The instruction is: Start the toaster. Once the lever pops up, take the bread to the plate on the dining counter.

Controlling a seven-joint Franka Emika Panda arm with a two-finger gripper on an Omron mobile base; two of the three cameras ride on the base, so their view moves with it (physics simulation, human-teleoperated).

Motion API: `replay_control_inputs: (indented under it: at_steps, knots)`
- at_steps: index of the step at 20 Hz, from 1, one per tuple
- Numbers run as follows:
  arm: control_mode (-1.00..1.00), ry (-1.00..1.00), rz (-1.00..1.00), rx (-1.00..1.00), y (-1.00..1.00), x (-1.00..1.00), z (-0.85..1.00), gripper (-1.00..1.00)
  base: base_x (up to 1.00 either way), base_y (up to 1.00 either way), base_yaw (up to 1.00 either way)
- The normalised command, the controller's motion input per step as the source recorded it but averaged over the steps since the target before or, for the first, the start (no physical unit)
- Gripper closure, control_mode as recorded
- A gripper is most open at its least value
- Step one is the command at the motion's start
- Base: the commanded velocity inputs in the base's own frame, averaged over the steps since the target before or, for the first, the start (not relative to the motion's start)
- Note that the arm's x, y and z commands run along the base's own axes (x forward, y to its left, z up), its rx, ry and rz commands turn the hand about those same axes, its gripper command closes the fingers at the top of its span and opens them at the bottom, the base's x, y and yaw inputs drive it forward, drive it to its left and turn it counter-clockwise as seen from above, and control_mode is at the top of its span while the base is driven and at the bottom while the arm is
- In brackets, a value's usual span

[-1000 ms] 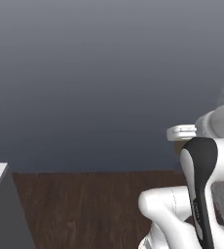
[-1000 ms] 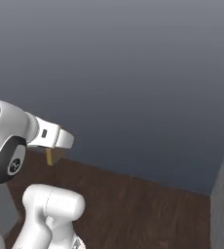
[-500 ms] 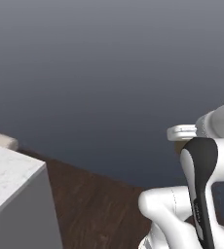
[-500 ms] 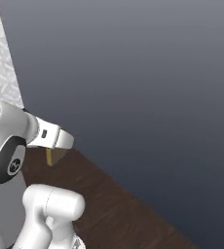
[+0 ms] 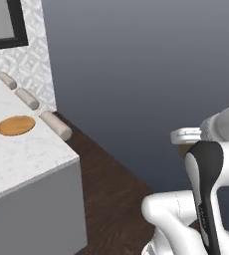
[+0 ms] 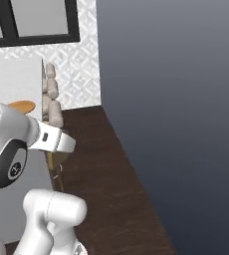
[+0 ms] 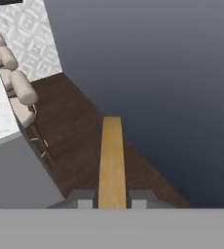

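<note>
The arm [image 5: 206,199] is built of fat, glossy white shells with rounded, swollen ends, like moulded plastic tubes. In the left base view a tall black insert with a soft oval outline runs down one link, carrying a thin pale line of lettering too small to read. At about eleven o'clock from it sits a flat white disc-shaped flange. In the right base view a round white joint housing [image 6: 4,144] has a black oval panel crossed by a white stripe, and a short white boxy hand section [image 6: 54,140] with a small dark mark juts toward three o'clock.
</note>
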Motion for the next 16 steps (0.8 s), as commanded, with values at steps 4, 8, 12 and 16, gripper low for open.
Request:
replay_control_inputs:
  at_steps: [4, 8, 12, 16]
  knots:
    - [1.0, 0.0, 0.0, 0.0, 0.0, 0.0, 0.0, 1.0, 0.62, -0.36, 0.74]
    - [1.0, 0.0, 0.0, 0.0, 0.0, 0.0, 0.0, 1.0, 0.64, -0.45, 0.7]
    - [1.0, 0.0, 0.0, 0.0, 0.0, 0.0, 0.0, 1.0, 0.57, -0.81, 0.56]
    - [1.0, 0.0, 0.0, 0.0, 0.0, 0.0, 0.0, 1.0, 0.45, -0.99, 0.5]
